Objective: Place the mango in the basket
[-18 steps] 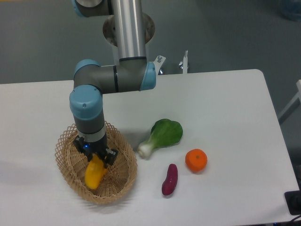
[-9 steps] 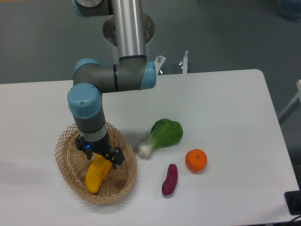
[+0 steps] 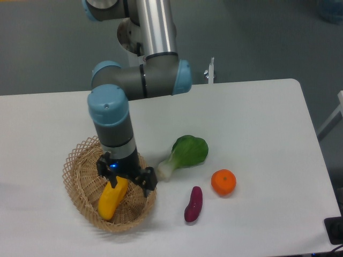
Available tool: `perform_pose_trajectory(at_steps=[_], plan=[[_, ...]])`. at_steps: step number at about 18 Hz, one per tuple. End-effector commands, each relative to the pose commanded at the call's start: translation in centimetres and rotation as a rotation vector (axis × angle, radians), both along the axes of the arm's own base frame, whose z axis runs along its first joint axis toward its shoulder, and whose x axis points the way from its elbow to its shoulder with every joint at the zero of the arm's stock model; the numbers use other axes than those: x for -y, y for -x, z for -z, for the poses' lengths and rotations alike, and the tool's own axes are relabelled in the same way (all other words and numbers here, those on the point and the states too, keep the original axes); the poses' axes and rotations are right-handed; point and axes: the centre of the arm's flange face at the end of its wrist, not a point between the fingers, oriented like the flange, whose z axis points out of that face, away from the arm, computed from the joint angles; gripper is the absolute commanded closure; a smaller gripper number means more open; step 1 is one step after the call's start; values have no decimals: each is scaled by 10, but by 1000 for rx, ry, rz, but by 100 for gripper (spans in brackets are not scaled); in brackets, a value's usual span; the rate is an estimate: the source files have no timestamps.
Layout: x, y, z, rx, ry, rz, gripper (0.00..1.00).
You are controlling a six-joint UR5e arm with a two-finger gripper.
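Note:
The yellow mango (image 3: 111,197) lies inside the tan wicker basket (image 3: 80,184) at the front left of the table, its orange end pointing up toward my gripper. My gripper (image 3: 127,178) hangs over the basket's right half with its fingers spread wide, so it is open. One dark fingertip (image 3: 149,180) reaches over the basket's right rim. The mango's upper end sits just under the gripper body, with neither finger closed on it.
A green leafy vegetable with a white stem (image 3: 185,153) lies right of the basket. A dark purple eggplant-shaped thing (image 3: 193,204) and a round orange (image 3: 223,182) sit further right, toward the front edge.
The gripper has opened wider and shifted right and slightly up. The mango has been let go and now rests in the basket.

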Motion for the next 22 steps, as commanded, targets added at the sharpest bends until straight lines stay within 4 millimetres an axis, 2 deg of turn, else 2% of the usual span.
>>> perform_pose_trajectory(at_steps=[4, 6, 12, 18, 22], plan=[[32, 32, -22, -34, 31, 55, 0], [47, 49, -24, -22, 59, 55, 0], [97, 89, -52, -24, 119, 122, 0], [110, 113, -65, -31, 96, 107, 0], [116, 118, -62, -23, 100, 97, 0]])
